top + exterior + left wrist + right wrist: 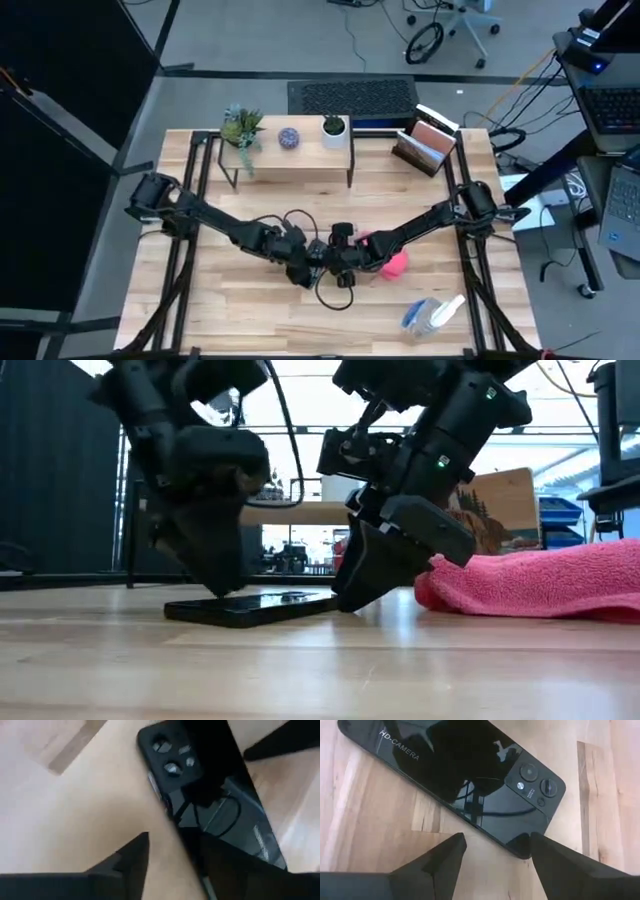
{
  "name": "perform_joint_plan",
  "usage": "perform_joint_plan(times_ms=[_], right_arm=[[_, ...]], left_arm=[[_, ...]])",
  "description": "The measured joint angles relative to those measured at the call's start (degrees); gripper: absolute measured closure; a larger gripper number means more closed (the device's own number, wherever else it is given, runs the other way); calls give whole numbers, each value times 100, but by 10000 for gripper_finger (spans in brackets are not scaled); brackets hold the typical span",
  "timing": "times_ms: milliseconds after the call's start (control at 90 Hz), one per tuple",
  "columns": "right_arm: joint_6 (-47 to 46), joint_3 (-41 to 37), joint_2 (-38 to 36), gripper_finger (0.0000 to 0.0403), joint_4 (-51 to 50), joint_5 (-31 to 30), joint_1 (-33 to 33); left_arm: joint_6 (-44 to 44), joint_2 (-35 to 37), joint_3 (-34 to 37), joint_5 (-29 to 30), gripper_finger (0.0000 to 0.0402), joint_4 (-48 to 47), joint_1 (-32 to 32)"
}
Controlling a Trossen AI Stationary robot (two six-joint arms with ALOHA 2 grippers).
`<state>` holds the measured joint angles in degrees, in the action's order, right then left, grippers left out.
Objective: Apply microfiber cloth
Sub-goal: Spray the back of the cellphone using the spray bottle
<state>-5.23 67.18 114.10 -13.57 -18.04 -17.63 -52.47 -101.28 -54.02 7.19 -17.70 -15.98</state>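
High view shows both my grippers meeting at frame centre over the black smartphone (322,262), which lies camera-side up. My right gripper (497,851) is spread open and empty, fingertips straddling one phone corner. My left gripper (172,860) is also open, holding nothing. The microfiber cloth (545,580) lies bunched just right of the phone, unheld. Judged step: positioning the phone. Next move: grasp the cloth.

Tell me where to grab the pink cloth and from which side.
Pinch the microfiber cloth at its raised, bunched edge beside the right gripper, coming from above. It lies heaped on the table, so that fold probably gives the fingers something to close on.
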Motion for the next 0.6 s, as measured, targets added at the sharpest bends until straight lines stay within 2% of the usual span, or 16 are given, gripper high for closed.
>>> perform_joint_plan(times_ms=[189,400,600], right_arm=[[-4,-2,0,188,10,9,-2],[13,-17,-11,188,-4,83,-13],[17,-17,-11,188,18,141,-31]], left_arm=[[-113,-256,-9,-318,179,628,32],[-131,-402,13,-469,185,1375,15],[-148,-414,21,-477,189,1622,-29]])
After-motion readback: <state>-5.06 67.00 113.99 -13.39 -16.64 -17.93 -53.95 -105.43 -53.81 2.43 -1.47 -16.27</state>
